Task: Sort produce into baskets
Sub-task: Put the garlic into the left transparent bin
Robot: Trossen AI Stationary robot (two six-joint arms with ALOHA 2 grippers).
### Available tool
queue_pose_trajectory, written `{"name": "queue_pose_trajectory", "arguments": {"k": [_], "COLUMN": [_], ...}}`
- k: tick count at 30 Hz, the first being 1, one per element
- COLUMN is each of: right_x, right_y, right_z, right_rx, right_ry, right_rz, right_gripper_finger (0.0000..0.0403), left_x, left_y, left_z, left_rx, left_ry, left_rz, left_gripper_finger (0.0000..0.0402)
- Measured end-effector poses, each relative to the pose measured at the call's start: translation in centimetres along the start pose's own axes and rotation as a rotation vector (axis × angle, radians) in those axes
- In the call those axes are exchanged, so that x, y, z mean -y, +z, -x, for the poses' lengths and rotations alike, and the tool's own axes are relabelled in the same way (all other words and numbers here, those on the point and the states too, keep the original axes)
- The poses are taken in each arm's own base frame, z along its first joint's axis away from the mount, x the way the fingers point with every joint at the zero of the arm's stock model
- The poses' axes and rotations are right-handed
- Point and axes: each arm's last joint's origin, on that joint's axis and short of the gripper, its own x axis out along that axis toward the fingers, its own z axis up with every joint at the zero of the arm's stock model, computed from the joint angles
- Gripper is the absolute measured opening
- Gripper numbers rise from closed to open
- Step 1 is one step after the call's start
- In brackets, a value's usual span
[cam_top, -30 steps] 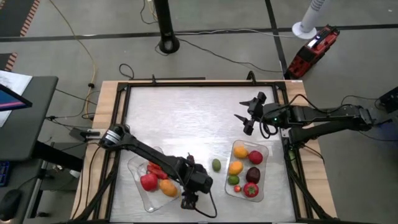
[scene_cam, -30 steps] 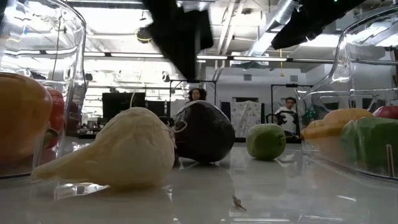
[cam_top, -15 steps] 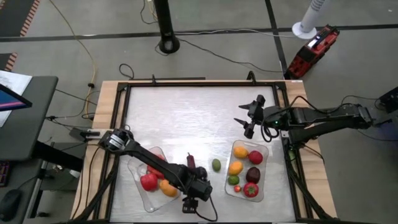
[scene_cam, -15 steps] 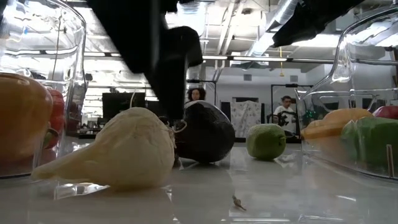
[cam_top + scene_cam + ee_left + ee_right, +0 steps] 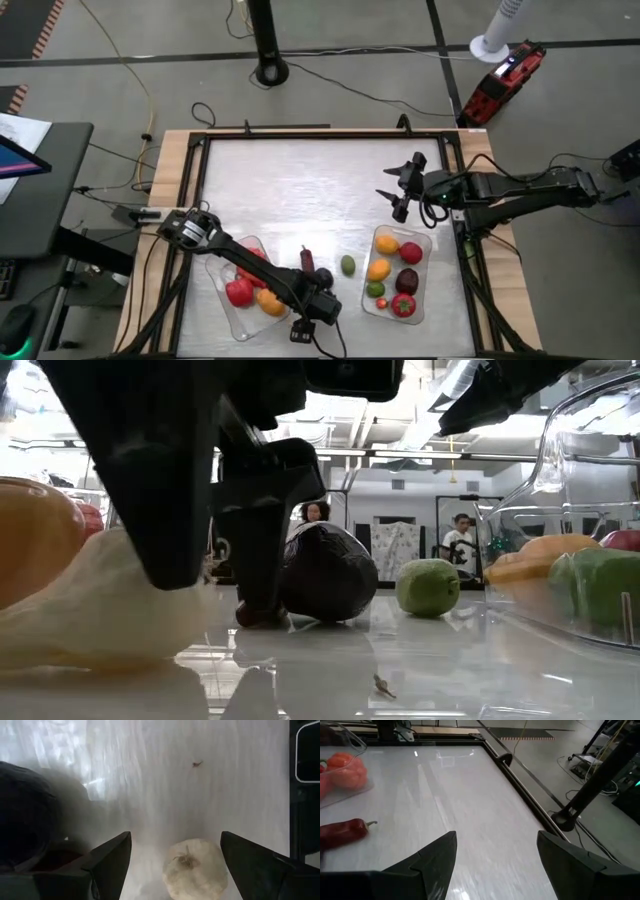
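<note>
My left gripper (image 5: pixel 303 328) is open near the table's near edge, between the two clear trays. It is down at the table with one finger on each side of the pale garlic-like piece (image 5: pixel 195 870), which lies on the table (image 5: pixel 100 610). A dark purple piece (image 5: pixel 325 572) lies just beyond the gripper. A green lime (image 5: pixel 347 265) and a red chili (image 5: pixel 305 257) lie loose on the table. My right gripper (image 5: pixel 395 190) is open and empty above the table, beyond the right tray (image 5: pixel 424 240). My left gripper comes from above with its fingers pointing down. One finger (image 5: pixel 250 865) stands close against the side of the garlic-like piece (image 5: pixel 220 870). I cannot tell whether it touches. The piece lies on the table.
The left tray (image 5: pixel 222 310) holds red and orange pieces. The right tray holds several pieces: orange, yellow, red, green and dark. There is bare table (image 5: pixel 300 190) at the far half. People show in the room behind, in the low view.
My left gripper has gone down and a little toward the table's near edge, so that its fingers now stand on either side of the garlic-like piece. The piece has slid a little toward the table's left.
</note>
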Motion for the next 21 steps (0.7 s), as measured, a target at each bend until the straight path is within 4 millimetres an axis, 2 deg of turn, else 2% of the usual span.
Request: {"name": "queue_pose_trajectory", "arguments": {"k": [6,12,21], "right_x": [0.0,0.0,0.0], "right_y": [0.0,0.0,0.0], "right_z": [0.0,0.0,0.0], "right_rx": [0.001,0.001,0.000], "right_ry": [0.000,0.000,0.000], "right_rz": [0.002,0.002,0.003], "right_gripper_finger": [0.0301,0.0301,0.0301], "left_x": [-0.1,0.2,0.5], "left_y": [-0.4,-0.5,-1.3], "left_z": [0.0,0.0,0.0], "left_rx": [-0.051,-0.084,-0.126], "left_ry": [-0.007,-0.116,-0.056], "left_rz": [-0.034,-0.046,-0.074], "left_gripper_finger": [0.0293,0.0293,0.0293]}}
